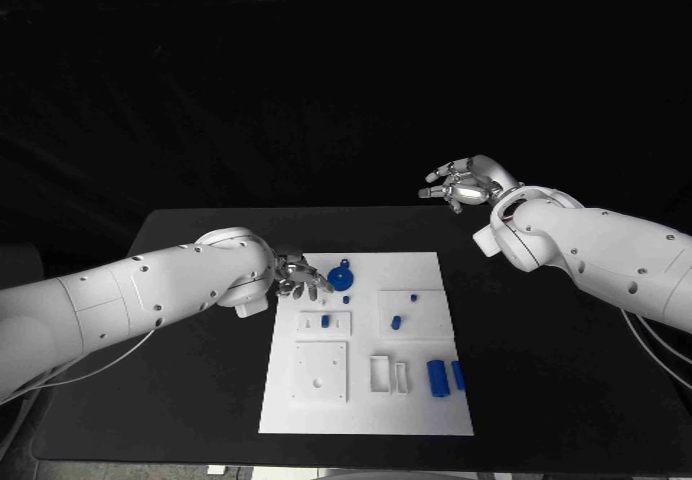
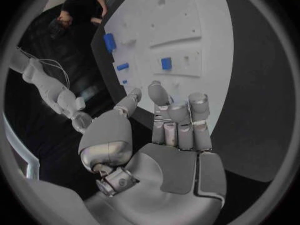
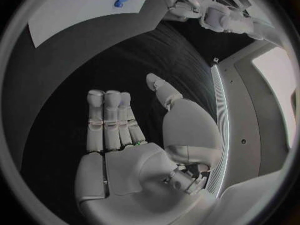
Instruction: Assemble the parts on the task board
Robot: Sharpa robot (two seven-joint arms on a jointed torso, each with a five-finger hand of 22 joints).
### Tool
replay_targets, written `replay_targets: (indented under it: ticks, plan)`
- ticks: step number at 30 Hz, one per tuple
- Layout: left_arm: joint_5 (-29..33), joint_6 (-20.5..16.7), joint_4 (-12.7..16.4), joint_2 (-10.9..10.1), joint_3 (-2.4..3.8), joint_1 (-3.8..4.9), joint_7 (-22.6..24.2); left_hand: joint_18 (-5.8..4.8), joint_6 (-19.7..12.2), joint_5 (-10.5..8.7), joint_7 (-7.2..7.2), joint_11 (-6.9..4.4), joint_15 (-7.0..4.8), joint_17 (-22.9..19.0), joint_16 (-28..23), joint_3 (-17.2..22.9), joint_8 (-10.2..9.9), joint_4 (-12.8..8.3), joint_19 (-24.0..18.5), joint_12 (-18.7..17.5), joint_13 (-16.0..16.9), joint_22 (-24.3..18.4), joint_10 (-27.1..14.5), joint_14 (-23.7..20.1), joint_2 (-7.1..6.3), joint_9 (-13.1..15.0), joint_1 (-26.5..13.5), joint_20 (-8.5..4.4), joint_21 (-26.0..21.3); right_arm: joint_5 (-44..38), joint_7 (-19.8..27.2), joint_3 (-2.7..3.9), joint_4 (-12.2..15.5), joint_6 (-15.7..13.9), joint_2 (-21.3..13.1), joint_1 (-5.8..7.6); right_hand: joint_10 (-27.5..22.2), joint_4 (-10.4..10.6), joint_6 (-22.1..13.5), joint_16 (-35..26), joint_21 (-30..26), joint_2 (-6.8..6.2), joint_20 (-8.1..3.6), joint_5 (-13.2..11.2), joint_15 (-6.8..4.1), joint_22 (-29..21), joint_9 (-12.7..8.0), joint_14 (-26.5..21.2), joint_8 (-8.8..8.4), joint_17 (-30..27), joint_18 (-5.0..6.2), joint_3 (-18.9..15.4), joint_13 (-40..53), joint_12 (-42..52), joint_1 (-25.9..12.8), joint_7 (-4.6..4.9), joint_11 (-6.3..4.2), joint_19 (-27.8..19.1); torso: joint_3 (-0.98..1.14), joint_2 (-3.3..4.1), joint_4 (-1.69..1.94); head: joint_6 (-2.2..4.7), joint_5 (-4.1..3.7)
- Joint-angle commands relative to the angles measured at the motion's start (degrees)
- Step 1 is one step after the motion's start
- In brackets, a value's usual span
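The white task board (image 1: 368,400) lies in the middle of the black table. A round blue part (image 1: 342,278) sits near its far left corner. Small blue parts (image 1: 325,320) stand in the board's middle blocks, and two blue blocks (image 1: 437,378) lie at its near right. My left hand (image 1: 300,277) hovers at the board's far left edge, just beside the round part, fingers apart and holding nothing. In the left wrist view, this hand (image 2: 169,135) faces the board (image 2: 187,30) with bare fingers. My right hand (image 1: 462,182) is raised beyond the table's far edge; its palm (image 3: 137,150) is empty.
White raised blocks (image 1: 320,370) and an open slot frame (image 1: 379,373) stand on the board's near half. Bare black table (image 1: 562,380) lies to the right and left of the board. The right forearm (image 1: 606,255) reaches over the table's far right corner.
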Motion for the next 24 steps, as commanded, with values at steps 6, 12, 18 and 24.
replay_targets:
  ticks: [6,12,18,24]
  plan:
    - [3.0,3.2,-8.1,2.7,0.13,3.33,-0.6,0.63,-8.3,-0.04,2.39,2.39,2.0,-0.8,-1.5,0.9,-4.7,1.5,-1.5,-1.8,-1.1,-0.8,-1.8,-1.7,-1.56,-1.9,0.4,-5.68,-1.5,0.0,0.5,0.03,-0.1,0.6,0.2,-0.03,-0.3,-0.3,0.1,0.2,-0.3,0.41,0.35,0.2,0.18,0.1,-0.1,-0.4,0.15,-0.1,4.03,-0.2,-0.1,0.3,-0.3,0.43,-0.15,0.1,-0.02,0.12,-0.05,0.72,0.32]
    - [0.9,5.4,-15.4,6.3,0.19,3.36,-0.7,0.46,-9.8,-0.03,2.92,2.88,2.46,-1.0,-1.6,0.9,-5.4,2.1,-1.8,-2.0,-1.3,-1.0,-2.1,-2.0,-1.43,-2.1,0.5,-5.43,-1.7,0.0,0.5,0.03,-0.1,0.7,0.5,-0.03,-0.4,-0.3,0.0,0.2,-0.3,0.41,0.34,0.2,0.18,0.1,-0.1,-0.4,0.13,-0.1,4.03,-0.2,-0.2,0.3,-0.4,0.43,-0.14,0.1,-0.11,0.29,-0.24,1.03,0.42]
    - [-0.5,8.3,-21.3,9.9,0.16,3.32,-0.6,0.4,-10.3,-0.05,3.08,3.06,2.63,-1.1,-1.6,0.7,-5.6,2.7,-1.9,-2.1,-1.3,-1.0,-2.2,-2.2,-1.58,-2.2,0.0,-5.31,-1.8,0.0,0.5,0.03,0.0,0.7,0.6,-0.03,-0.4,-0.3,0.0,0.2,-0.4,0.42,0.34,0.2,0.18,0.1,-0.1,-0.4,0.12,-0.1,4.03,-0.2,-0.2,0.3,-0.4,0.43,-0.14,0.1,-0.28,0.6,-0.48,1.22,0.72]
    - [-1.5,10.2,-25.8,12.8,0.06,2.23,0.0,0.43,-12.3,-0.03,3.64,3.57,3.12,-1.2,-1.7,0.6,-6.6,3.8,-2.5,-2.2,-1.4,-1.0,-2.7,-2.7,-2.12,-2.5,-0.5,-5.0,-2.0,0.0,0.5,0.03,0.3,0.7,0.6,-0.02,-0.4,-0.3,0.0,0.2,-0.4,0.43,0.34,0.2,0.19,0.1,-0.1,-0.4,0.11,-0.1,4.03,-0.2,-0.2,0.4,-0.4,0.44,-0.14,0.1,-0.47,0.97,-0.78,1.41,0.9]
